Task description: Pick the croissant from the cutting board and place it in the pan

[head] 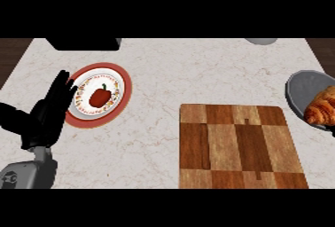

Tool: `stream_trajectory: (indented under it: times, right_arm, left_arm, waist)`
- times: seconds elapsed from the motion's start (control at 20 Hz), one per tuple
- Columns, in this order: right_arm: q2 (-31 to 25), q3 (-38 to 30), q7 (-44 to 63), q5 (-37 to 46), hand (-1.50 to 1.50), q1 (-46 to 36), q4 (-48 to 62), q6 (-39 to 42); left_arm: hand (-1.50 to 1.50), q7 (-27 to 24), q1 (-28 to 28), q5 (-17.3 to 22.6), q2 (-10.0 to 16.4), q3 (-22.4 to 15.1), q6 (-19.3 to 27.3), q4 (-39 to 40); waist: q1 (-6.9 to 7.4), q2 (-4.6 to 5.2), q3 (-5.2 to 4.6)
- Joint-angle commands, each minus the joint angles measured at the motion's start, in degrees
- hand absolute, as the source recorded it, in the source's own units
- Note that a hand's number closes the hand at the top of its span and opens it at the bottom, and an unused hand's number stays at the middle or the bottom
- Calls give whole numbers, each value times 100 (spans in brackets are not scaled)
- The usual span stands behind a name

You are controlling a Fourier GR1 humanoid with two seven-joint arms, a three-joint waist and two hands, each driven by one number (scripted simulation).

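A golden-brown croissant (321,107) lies in the grey pan (306,86) at the right edge of the head view, partly cut off by the frame. The wooden checkered cutting board (239,145) sits at the lower right of the counter with nothing on it. My left hand (49,113) stands open at the left, fingers straight and pointing up, just left of a plate. My right hand only just shows at the right edge.
A red-rimmed white plate (122,91) with a red bell pepper (100,96) on it sits at the left. A dark object (85,43) lies at the counter's far left edge and a grey rounded object (262,40) at the far right.
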Motion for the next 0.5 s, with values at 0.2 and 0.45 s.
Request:
stream_trajectory:
  times: [0.2, 0.45]
  right_arm:
    - [-804, -1040, -1329, -366, 150, -803, 2860, -1153]
    - [-1308, -1124, -2546, -282, 150, -1176, 4966, -1929]
  left_arm:
    - [0, 95, -25, -139, -46, -68, 69, -131]
    - [0, 137, 76, -99, -68, -98, 3, -270]
  waist:
    - [63, 17, 4]
    - [147, 40, 10]
